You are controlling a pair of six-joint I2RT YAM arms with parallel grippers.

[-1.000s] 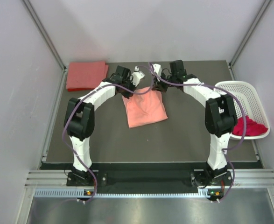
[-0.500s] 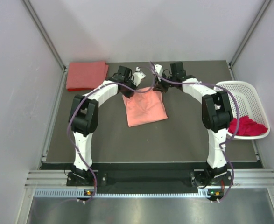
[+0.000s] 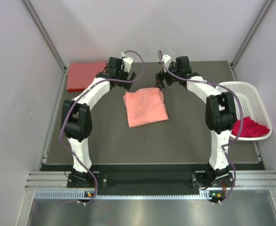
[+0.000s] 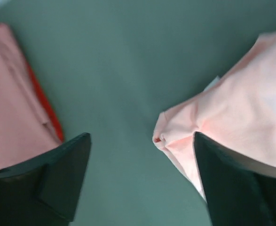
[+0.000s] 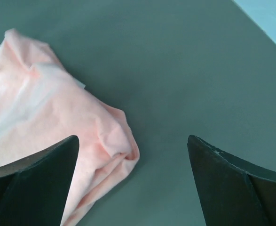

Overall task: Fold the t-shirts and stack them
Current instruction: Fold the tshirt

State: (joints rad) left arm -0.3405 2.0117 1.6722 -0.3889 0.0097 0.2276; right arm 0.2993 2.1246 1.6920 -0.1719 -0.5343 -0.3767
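The left arm rises from its base at the near edge, bends at a dark elbow over the table's left side and reaches toward the far edge. The left gripper hangs between the two folded shirts there. In the left wrist view its two dark fingers stand wide apart over the bare grey-green table surface, gripping nothing.

The right arm mirrors this pose, with its elbow high on the right and its forearm angled inward and away. The right gripper sits just beyond the far right corner of the light salmon-pink cotton t-shirt. Its fingers are also spread wide and hold nothing. A rumpled corner of that shirt lies below and between them.

The salmon-pink t-shirt lies folded into a rough rectangle near the middle of the dark table, slightly skewed, with its far edge toward both grippers. In the left wrist view its other far corner pokes in from the right.

The coral-red cotton t-shirt lies folded flat in the far left corner, well apart from the pink one. The deep magenta-red t-shirt sits crumpled inside the white perforated plastic basket at the table's right edge.
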